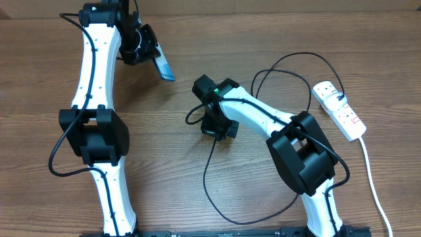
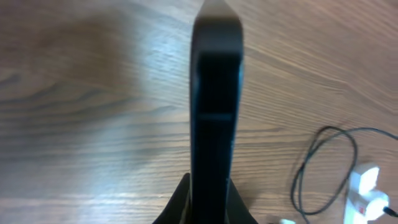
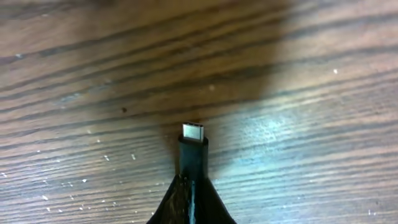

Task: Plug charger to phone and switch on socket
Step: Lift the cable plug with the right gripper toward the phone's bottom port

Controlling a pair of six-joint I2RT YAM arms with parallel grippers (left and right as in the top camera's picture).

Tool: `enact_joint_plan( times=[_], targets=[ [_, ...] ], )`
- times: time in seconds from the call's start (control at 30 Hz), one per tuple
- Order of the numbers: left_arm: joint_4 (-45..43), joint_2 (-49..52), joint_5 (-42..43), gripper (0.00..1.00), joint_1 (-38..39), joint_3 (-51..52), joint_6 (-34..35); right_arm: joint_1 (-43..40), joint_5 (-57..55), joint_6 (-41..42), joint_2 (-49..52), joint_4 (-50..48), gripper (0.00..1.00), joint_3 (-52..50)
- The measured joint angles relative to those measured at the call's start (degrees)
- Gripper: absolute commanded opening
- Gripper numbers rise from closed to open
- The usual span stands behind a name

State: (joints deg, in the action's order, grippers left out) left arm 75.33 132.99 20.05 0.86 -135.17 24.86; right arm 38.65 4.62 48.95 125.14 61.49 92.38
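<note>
Phone [image 1: 162, 68] was clamped in the left gripper [image 1: 150, 56], apparently lifted off the table [image 1: 197, 39] near its far edge, tilted, free end toward centre. The left wrist view showed it edge-on: a thin dark slab with smooth glossy sides and a rounded end. Judged rigid, light, slippery and fragile. A grip across the flat faces at one end looked right, leaving the other end clear.

Right gripper [image 1: 219, 128] was closed on the charger cable [image 1: 205, 174] just behind its plug [image 3: 193, 146], near table centre. The plug was a short black moulded collar with a flat silver tip protruding past the fingertips. The cable was thin and limp, looped widely across the wood toward the socket [image 1: 339, 108]. It would likely drag or snag rather than resist. Holding at the stiff collar suited alignment.

Socket was a white hard-plastic strip with red switches and a thick white cord [image 1: 371, 178], on the right side, neither arm touching it. Table was matte grained wood.
</note>
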Motion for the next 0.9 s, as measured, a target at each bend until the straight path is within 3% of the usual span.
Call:
enact_joint_plan(
  times=[0.27,0.4,0.53,0.7,0.9],
  targets=[
    [-7.3,0.0,24.0,0.04,-0.5,0.0,-13.4,0.0,1.0,-10.1,-1.4,0.6,0.04,4.8],
    [-10.6,0.0,40.2,0.04,-0.6,0.0,-19.3,0.0,1.6,-17.4,-9.8,0.0,0.04,5.7],
    [-11.6,0.0,50.3,0.04,-0.6,0.0,-23.6,0.0,1.6,-22.3,-19.3,-0.8,0.04,6.5],
    [-11.8,0.0,61.2,0.04,-0.6,0.0,-28.5,0.0,2.1,-26.6,-27.8,-1.0,0.04,7.6],
    [-11.1,0.0,65.6,0.04,-0.6,0.0,-30.2,0.0,2.1,-29.1,-28.2,-2.8,0.04,7.6]
  ],
)
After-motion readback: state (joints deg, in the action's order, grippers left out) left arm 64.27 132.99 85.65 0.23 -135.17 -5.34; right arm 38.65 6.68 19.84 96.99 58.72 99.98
